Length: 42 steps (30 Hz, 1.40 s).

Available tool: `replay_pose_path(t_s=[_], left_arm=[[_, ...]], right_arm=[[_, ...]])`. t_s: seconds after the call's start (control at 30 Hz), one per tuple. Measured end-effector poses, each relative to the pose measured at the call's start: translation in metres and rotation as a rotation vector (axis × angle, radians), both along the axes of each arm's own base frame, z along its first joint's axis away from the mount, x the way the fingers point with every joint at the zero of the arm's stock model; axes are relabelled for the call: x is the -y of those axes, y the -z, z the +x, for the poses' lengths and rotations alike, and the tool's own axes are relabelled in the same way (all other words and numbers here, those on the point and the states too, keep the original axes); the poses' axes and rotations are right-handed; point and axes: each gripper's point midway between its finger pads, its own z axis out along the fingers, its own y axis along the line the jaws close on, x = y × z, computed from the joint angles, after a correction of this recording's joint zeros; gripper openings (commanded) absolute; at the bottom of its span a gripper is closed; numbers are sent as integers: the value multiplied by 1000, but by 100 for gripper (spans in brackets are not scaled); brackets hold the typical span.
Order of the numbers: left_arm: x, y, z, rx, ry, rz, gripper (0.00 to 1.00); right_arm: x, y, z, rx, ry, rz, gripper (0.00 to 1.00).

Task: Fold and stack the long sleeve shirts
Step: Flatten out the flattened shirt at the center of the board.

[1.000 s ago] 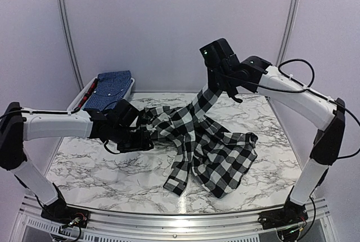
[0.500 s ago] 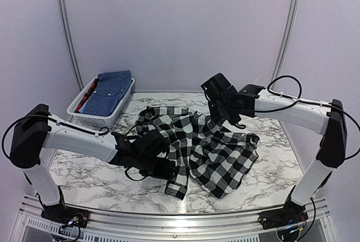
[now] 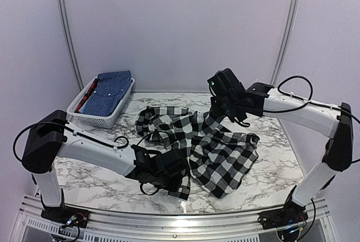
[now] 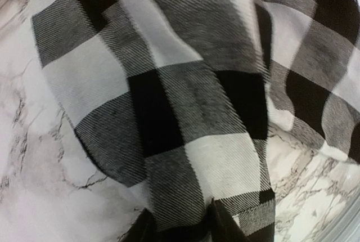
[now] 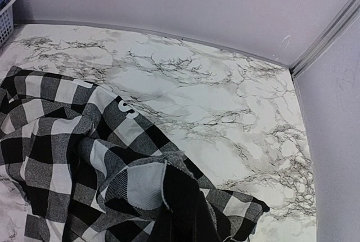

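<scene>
The long sleeve shirt with large black-and-white checks (image 3: 216,155) lies crumpled on the middle of the marble table. My left gripper (image 3: 175,175) is low at the shirt's near front edge. In the left wrist view its dark fingertips (image 4: 222,222) pinch a fold of the checked cloth (image 4: 185,101). My right gripper (image 3: 218,112) is shut on a bunch of the shirt's far side and holds it well above the table. In the right wrist view that cloth (image 5: 140,186) rises over the fingers and hides them. A blue printed shirt (image 3: 111,89) lies folded in the basket.
A white slotted basket (image 3: 93,119) stands at the back left corner, its rim also in the right wrist view (image 5: 4,19). Bare marble (image 3: 84,169) shows left of the shirt, and more (image 5: 225,101) behind it on the right. Grey walls enclose the table.
My left arm swung forward and down from the shirt's left side to its front edge, and its jaws closed on cloth. The right gripper came down, letting the lifted cloth sag.
</scene>
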Motion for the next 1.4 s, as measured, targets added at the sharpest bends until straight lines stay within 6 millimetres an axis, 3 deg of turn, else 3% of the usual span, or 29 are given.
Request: replay_pose_path(t_s=[0.07, 0.23, 0.33, 0.4, 0.5, 0.57, 0.63, 0.67, 0.7, 0.8, 0.83, 0.93, 1.03, 1.1, 1.23, 1.4], left_arm=[[-3, 1, 2, 9, -14, 17, 0], [-12, -6, 10, 52, -50, 45, 0], [-19, -35, 17, 105, -70, 36, 0], [-19, -76, 28, 168, -90, -14, 0], [-18, -159, 51, 282, -141, -154, 0], [-31, -226, 76, 381, -206, -260, 0], [-49, -274, 99, 461, -272, -323, 0], [-58, -295, 111, 500, -297, -345, 0], [-67, -319, 125, 546, -324, -364, 0], [-76, -352, 152, 619, -359, -376, 0], [-75, -358, 159, 631, -361, -379, 0], [-62, -363, 187, 648, -350, -379, 0], [-42, -349, 213, 629, -318, -371, 0], [-31, -335, 229, 609, -299, -362, 0], [-19, -307, 253, 561, -264, -344, 0], [-18, -293, 270, 517, -244, -368, 0]], right_arm=[[0, 3, -3, -8, -8, 0, 0], [-1, 7, -12, -21, -31, 0, 0], [-10, 9, -24, -29, -71, 5, 0], [-24, 13, -38, -35, -121, 5, 0], [-56, 23, -73, -58, -240, 10, 0], [-82, 33, -104, -78, -342, 17, 0], [-107, 42, -139, -99, -450, 23, 0], [-116, 46, -150, -111, -488, 29, 0], [-131, 48, -174, -120, -558, 34, 0], [-161, 49, -215, -128, -676, 61, 3], [-170, 49, -225, -131, -703, 67, 10], [-190, 51, -231, -130, -727, 78, 45], [-206, 49, -223, -114, -731, 63, 73], [-210, 44, -214, -101, -724, 63, 85], [-196, 27, -181, -63, -680, 65, 94], [-150, -7, -130, 16, -581, 107, 97]])
